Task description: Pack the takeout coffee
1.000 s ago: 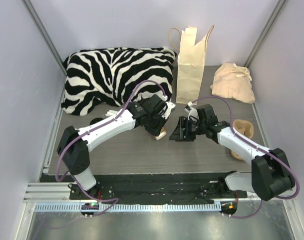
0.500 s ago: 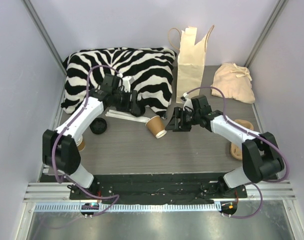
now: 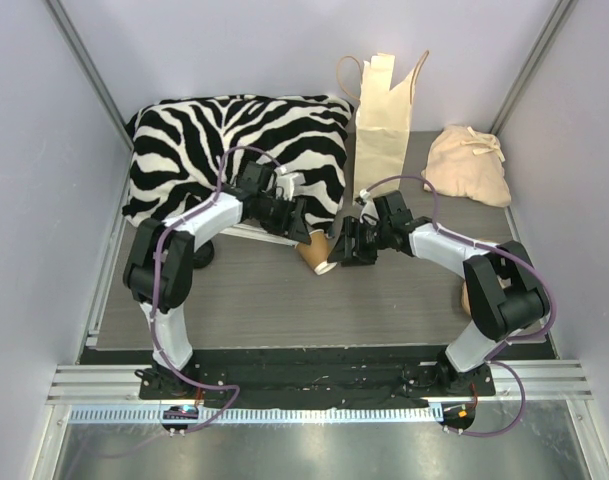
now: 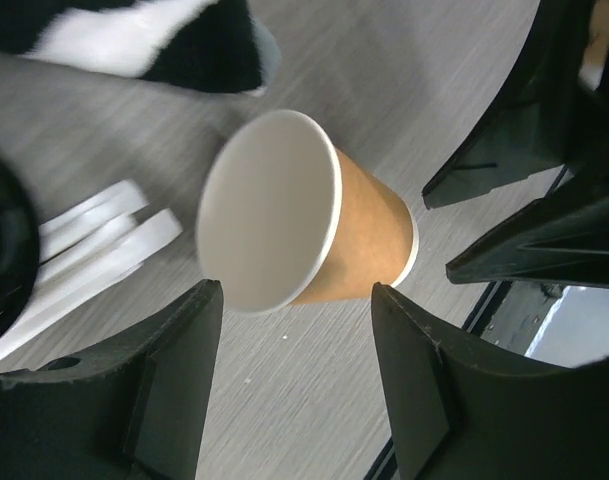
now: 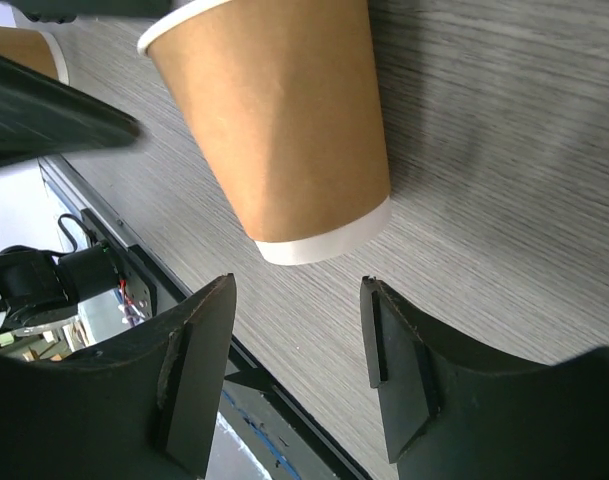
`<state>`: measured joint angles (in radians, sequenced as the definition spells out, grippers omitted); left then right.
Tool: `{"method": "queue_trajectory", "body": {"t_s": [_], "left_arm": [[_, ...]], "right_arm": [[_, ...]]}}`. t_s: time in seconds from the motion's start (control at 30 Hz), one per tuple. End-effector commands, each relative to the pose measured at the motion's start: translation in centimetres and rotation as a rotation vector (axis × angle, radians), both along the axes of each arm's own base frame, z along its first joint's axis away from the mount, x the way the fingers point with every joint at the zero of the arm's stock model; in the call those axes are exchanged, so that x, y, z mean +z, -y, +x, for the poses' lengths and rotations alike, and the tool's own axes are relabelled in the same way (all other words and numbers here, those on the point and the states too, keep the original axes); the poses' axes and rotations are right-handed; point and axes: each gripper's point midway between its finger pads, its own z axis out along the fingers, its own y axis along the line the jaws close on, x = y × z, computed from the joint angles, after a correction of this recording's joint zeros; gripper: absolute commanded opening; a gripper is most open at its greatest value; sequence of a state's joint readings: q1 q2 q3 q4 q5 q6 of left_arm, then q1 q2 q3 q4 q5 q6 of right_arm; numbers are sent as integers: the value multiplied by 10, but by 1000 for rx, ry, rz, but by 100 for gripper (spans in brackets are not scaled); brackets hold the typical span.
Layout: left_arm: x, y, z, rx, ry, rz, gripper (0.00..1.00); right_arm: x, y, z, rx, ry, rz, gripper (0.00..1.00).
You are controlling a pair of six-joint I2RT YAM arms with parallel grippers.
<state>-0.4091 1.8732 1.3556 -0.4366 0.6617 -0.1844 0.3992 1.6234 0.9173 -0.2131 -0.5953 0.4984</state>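
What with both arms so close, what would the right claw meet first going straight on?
The cup, lying on its side, base toward the right claw; depth is unclear, but nothing seems to lie between.

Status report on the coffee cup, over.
Claws: left claw open, right claw open, neither gripping. The takeout coffee lies on its side on the table between them. Nothing blocking.
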Motion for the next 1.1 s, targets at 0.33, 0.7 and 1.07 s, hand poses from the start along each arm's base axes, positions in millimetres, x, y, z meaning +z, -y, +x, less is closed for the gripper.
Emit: {"method": "queue_trajectory", "body": {"t_s": [0.33, 0.7, 1.07], "left_arm": [[31, 32, 1, -147, 264, 51, 5], [54, 24, -55, -625, 555, 569, 0], [35, 11, -70, -1007, 813, 1193, 0]], "right_arm": [[36, 18, 3, 5, 69, 51, 60], [81, 83, 18, -157, 141, 75, 61], [78, 123, 31, -280, 92, 89, 61]]}}
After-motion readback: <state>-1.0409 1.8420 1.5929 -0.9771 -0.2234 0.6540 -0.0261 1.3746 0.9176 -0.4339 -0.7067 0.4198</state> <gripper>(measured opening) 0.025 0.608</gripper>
